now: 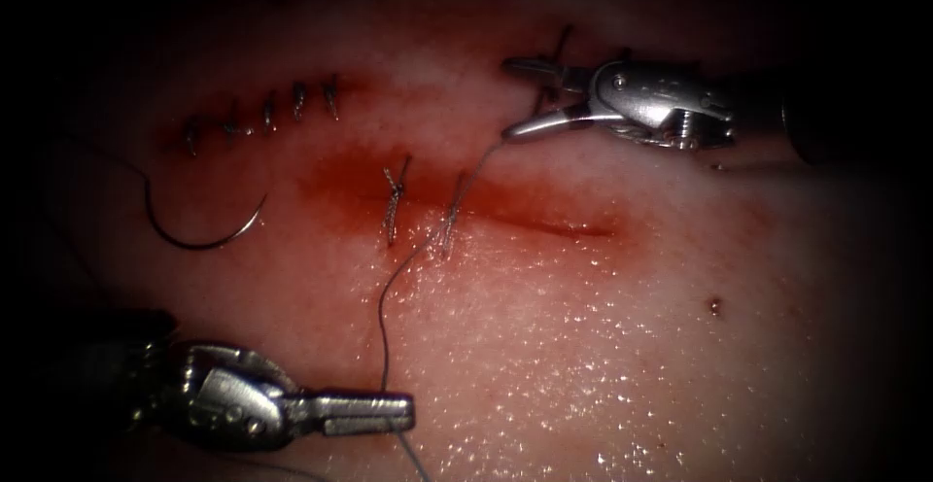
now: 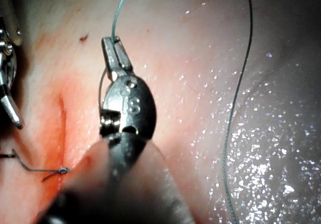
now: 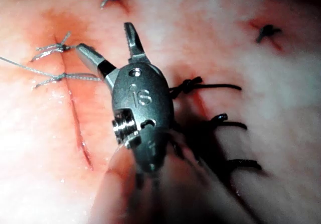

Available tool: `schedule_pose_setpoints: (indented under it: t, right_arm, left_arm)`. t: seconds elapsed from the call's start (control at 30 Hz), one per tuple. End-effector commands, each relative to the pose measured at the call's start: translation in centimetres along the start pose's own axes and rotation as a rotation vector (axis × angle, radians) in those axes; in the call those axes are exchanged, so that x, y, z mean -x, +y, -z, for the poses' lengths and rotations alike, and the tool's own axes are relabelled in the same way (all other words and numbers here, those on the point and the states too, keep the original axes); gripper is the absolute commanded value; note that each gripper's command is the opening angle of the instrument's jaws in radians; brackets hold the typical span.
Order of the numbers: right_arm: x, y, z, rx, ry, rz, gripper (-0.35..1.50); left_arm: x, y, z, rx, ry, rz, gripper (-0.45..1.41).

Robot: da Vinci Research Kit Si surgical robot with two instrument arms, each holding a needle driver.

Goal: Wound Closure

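We see the curved needle (image 1: 199,224) lying free on glistening tissue (image 1: 603,346) left of the cut (image 1: 544,224), our left hand (image 1: 389,412) pinching thread (image 1: 386,331), right hand (image 1: 520,98) spread, holding nothing

Endoscope view: bright centre over the tissue (image 1: 583,346), heavy dark vignette at all edges — corners near black. Wet surface throws many small specular sparkles below the cut (image 1: 544,224). The left tool (image 1: 364,412) sits in dim light at the vignette's margin; the right tool (image 1: 520,98) shows hard highlights on its metal.

Left wrist view: strong light, glitter on the wet tissue, dark falloff at one side; the shaft nearest the lens is a soft blur, jaws sharp.

Right wrist view: pale, overlit tissue — near-lens shaft is blurred and casts a dark shadow beneath.
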Motion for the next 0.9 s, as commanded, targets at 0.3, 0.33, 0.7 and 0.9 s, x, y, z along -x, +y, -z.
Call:
schedule_pose_setpoints:
  t: [0.3, 0.33, 0.7, 0.9]
  right_arm:
    - [0.39, -0.83, -0.55, -0.163, 0.047, 0.041, -0.35]
    - [0.39, -0.87, -0.64, -0.174, 0.056, 0.041, -0.35]
    - [0.33, -1.26, -1.10, -0.309, 0.123, 0.045, -0.35]
    - [0.31, -1.39, -1.15, -0.401, 0.166, 0.051, -0.35]
  left_arm:
    - [0.07, -0.30, -0.31, 0.046, 0.138, 0.010, -0.45]
    - [0.07, -0.33, -0.30, 0.046, 0.146, 0.005, -0.45]
    - [0.15, -0.68, -0.07, 0.084, 0.158, 0.011, -0.45]
    - [0.28, -0.88, 0.02, 0.052, 0.110, 0.010, -0.45]
